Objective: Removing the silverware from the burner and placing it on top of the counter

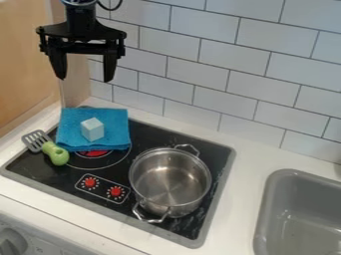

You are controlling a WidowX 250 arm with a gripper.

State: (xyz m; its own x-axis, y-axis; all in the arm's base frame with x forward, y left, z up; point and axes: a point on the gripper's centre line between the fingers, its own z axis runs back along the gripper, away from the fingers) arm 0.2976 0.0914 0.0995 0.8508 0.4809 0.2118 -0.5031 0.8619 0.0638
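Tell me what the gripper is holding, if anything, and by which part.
Nothing is held: the gripper hangs open, nothing between its fingers, above the blue cloth and its pale block.

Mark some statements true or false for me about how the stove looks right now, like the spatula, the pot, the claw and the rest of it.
1. The green-handled spatula is inside the pot. False: it lies at the left side of the cooktop, away from the pot.
2. A pale block rests on the blue cloth. True.
3. The claw is closed around the spatula. False: it hangs open above the cloth, holding nothing.
4. The pot has no lid on it. True.
5. The sink is left of the cooktop. False: it is to the right.
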